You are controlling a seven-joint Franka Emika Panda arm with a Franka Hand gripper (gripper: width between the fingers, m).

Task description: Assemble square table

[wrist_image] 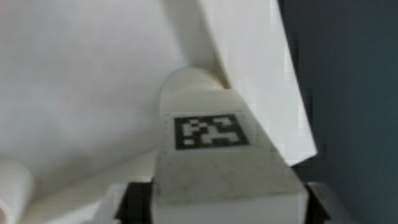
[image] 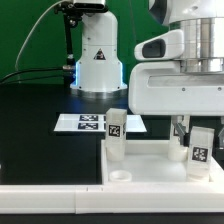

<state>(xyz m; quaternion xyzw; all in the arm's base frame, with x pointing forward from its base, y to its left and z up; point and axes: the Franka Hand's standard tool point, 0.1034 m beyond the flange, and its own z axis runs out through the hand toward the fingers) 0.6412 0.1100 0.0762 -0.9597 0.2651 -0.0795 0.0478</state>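
At the exterior view's right, we see the tool (image: 196,133) closed on an upright tagged leg (image: 200,150) at a corner of the square slab (image: 150,165). Its fingers (wrist_image: 135,202) touch both sides of that leg, and a second leg (image: 115,126) stands well apart at another corner.

The marker board (image: 95,123) lies flat on the black table (image: 40,140), a long white rail (image: 50,197) along its near edge.
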